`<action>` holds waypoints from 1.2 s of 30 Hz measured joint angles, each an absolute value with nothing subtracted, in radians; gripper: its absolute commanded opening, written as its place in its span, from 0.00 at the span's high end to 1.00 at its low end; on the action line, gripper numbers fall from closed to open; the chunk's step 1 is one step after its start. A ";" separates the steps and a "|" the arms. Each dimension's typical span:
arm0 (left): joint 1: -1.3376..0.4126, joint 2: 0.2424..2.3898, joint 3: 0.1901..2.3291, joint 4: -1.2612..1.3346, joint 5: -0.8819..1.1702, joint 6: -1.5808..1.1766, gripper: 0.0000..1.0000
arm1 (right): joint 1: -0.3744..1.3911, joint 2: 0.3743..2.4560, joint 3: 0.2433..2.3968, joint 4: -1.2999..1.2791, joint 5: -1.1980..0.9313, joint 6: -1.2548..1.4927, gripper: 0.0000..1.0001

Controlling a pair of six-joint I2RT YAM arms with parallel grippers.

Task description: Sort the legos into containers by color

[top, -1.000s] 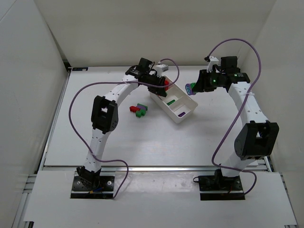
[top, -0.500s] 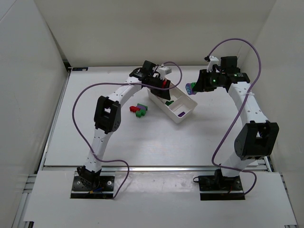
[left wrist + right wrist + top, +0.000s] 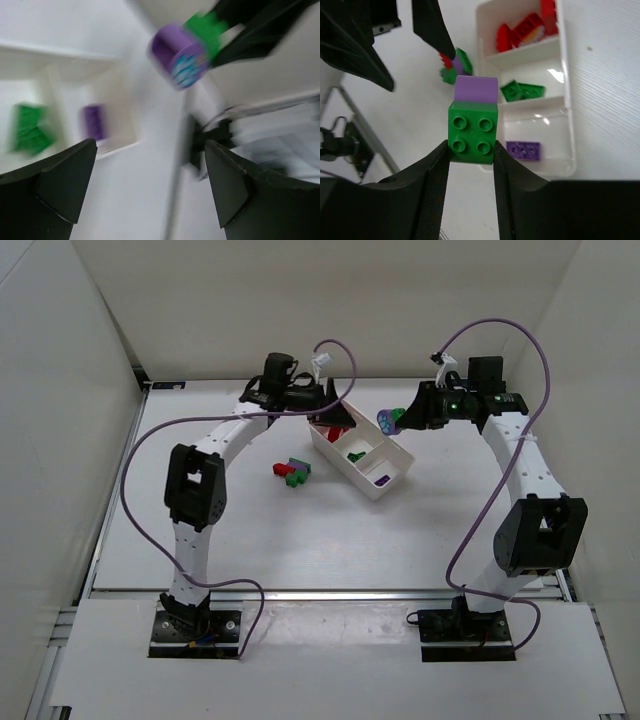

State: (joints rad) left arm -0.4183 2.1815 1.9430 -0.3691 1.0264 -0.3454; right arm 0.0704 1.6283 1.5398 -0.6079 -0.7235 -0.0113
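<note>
My right gripper is pinched on a green brick that has a purple brick stuck to its far side. The fingers press the green one from both flanks. From the top camera the pair hangs in the air just beside the far long side of the white tray.

My left gripper is spread wide with nothing between its fingers. Its own view is badly blurred. From above it sits at the tray's left end, over the red compartment.

The tray lies at an angle on the table. One end compartment holds red bricks, the middle one green bricks, and the other end a single flat purple plate. To the left of the tray is a small loose cluster of a red piece, a green piece and a purple piece, touching one another.
</note>
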 measured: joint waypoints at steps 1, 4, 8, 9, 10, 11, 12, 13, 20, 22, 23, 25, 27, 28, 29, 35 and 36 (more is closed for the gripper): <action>-0.402 2.144 1.860 -0.227 1.095 -0.464 0.01 | 0.066 1.630 1.540 -0.588 -0.764 0.009 1.00; -0.343 2.082 1.656 0.206 1.253 -0.799 0.04 | 0.060 1.642 1.537 -0.496 -0.892 0.102 1.00; -0.278 2.076 1.551 0.448 1.361 -0.998 0.06 | 0.065 1.677 1.525 -0.369 -1.023 0.227 1.00; -0.267 2.076 1.543 0.484 1.377 -1.025 0.07 | 0.070 1.690 1.525 -0.342 -1.050 0.258 1.00; -0.260 2.076 1.539 0.513 1.386 -1.044 0.07 | 0.078 1.702 1.525 -0.317 -1.072 0.284 1.00; -0.255 2.074 1.534 0.537 1.390 -1.057 0.07 | 0.088 1.713 1.525 -0.297 -1.093 0.305 1.00; -0.252 2.069 1.525 0.561 1.390 -1.066 0.08 | 0.099 1.724 1.525 -0.282 -1.112 0.320 1.00; -0.250 2.064 1.518 0.575 1.391 -1.070 0.08 | 0.114 1.734 1.526 -0.269 -1.128 0.337 1.00; -0.252 1.986 1.471 0.599 1.343 -0.995 0.08 | 0.217 1.760 1.531 -0.202 -1.193 0.416 1.00; -0.254 1.956 1.461 0.575 1.319 -0.949 0.09 | 0.235 1.766 1.539 -0.198 -1.200 0.431 1.00; -0.256 1.946 1.459 0.566 1.311 -0.930 0.09 | 0.241 1.771 1.546 -0.196 -1.202 0.438 1.00; -0.259 1.930 1.459 0.546 1.295 -0.893 0.09 | 0.250 1.783 1.560 -0.186 -1.205 0.444 1.00; -0.265 1.924 1.459 0.530 1.285 -0.865 0.09 | 0.256 1.797 1.576 -0.180 -1.205 0.453 1.00; -0.269 1.924 1.459 0.524 1.282 -0.856 0.10 | 0.258 1.804 1.583 -0.180 -1.205 0.458 1.00; -0.273 1.924 1.456 0.520 1.279 -0.849 0.10 | 0.260 1.813 1.594 -0.179 -1.205 0.461 1.00; -0.283 1.924 1.447 0.493 1.274 -0.827 0.19 | 0.281 1.860 1.645 -0.175 -1.204 0.469 1.00; -0.284 1.924 1.447 0.492 1.274 -0.825 0.21 | 0.285 1.866 1.650 -0.175 -1.204 0.469 1.00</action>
State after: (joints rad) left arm -0.2836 1.9240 1.4471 0.4919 1.2743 -0.8249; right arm 0.2848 1.8660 1.6501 -0.1745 -1.2041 0.4690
